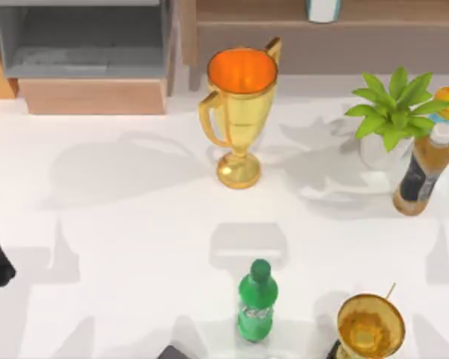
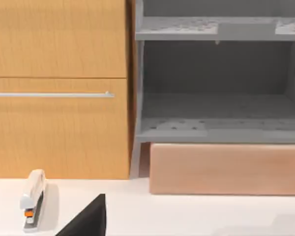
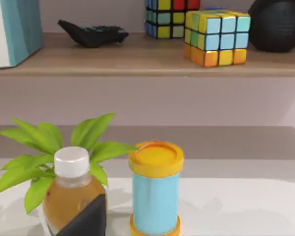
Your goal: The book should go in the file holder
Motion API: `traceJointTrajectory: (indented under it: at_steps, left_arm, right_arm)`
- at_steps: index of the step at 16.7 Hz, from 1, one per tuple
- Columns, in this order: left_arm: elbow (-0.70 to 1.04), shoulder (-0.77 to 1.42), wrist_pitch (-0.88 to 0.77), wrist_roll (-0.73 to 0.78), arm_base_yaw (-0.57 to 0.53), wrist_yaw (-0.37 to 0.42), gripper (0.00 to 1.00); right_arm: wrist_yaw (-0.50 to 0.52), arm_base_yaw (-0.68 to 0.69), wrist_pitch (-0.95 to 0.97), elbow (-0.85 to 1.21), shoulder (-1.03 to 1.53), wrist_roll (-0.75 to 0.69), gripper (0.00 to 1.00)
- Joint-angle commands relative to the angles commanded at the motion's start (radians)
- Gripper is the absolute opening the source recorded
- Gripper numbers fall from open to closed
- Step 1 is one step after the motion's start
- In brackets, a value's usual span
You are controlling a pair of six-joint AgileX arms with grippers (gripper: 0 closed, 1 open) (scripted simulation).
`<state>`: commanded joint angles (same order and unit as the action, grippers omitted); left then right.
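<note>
The book (image 3: pixel 12 29) stands ungrasped on the wooden shelf (image 3: pixel 137 59) beyond the table's far edge, the file holder (image 1: pixel 82 66) at its far-left corner; next, probably reaching for and grasping the book, though either arm's grip I cannot tell.

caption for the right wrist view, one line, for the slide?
Teal-blue book upright on wooden shelf beside calculator and cubes; plant, tea bottle, yellow-lidded can below.

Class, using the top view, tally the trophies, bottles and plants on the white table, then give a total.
Trophies: 2 (back trophy, front trophy)
Bottles: 2 (green bottle, brown bottle)
Plants: 1 (plant)
Total: 5
</note>
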<state>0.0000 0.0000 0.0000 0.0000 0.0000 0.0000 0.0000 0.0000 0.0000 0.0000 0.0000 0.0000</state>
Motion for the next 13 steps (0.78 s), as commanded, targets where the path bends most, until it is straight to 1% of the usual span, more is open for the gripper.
traceJointTrajectory:
  at_steps: [3, 6, 9, 13]
  left_arm:
    - [0.009, 0.01, 0.003, 0.0, -0.004, -0.003, 1.0]
    - [0.089, 0.099, 0.025, -0.001, -0.042, -0.032, 1.0]
    - [0.241, 0.278, 0.065, -0.001, -0.113, -0.09, 1.0]
    - [0.523, 0.62, 0.135, 0.001, -0.242, -0.2, 1.0]
  right_arm:
    - [0.0, 0.0, 0.0, 0.0, 0.0, 0.0, 1.0]
    - [0.0, 0.0, 0.0, 0.0, 0.0, 0.0, 1.0]
    - [0.0, 0.0, 0.0, 0.0, 0.0, 0.0, 1.0]
    - [0.0, 0.0, 0.0, 0.0, 0.0, 0.0, 1.0]
